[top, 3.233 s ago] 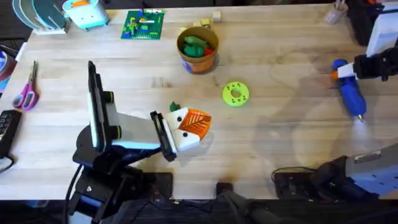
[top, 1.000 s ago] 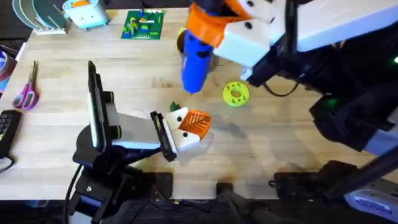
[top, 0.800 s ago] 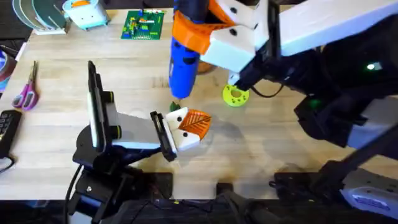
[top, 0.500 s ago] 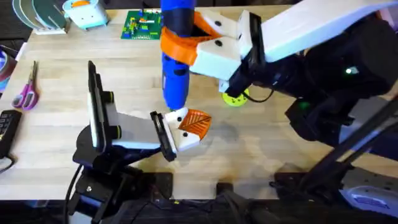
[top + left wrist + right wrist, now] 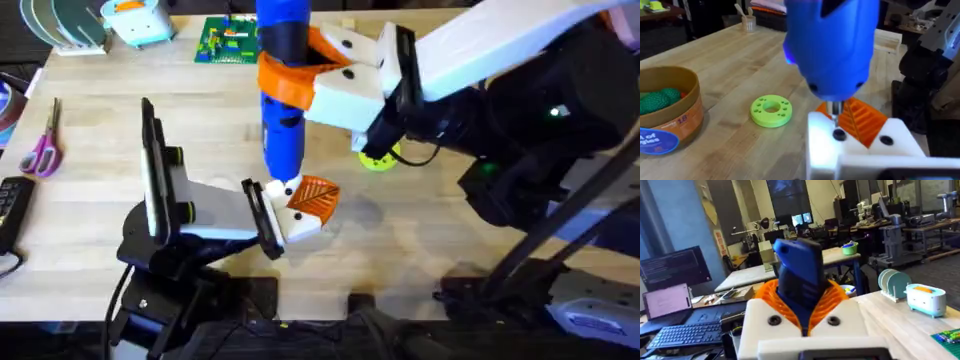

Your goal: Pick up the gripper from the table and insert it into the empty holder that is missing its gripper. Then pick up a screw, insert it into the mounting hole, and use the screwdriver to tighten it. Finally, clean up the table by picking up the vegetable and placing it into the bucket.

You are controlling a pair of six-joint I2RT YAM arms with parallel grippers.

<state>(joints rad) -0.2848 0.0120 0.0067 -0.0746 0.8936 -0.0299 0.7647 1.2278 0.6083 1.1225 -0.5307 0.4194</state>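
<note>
- Left gripper (image 5: 285, 215) is closed on itself, with the orange gripper (image 5: 317, 196) seated in its white holder.
- Right gripper (image 5: 300, 70) grasps the screwdriver (image 5: 282, 100) upright, tip in the holder's hole.
- Bucket (image 5: 670, 117) beyond contains the vegetable (image 5: 659, 99).

Pink scissors (image 5: 42, 146) far left; lime disc (image 5: 771, 110) mid-table.
</note>
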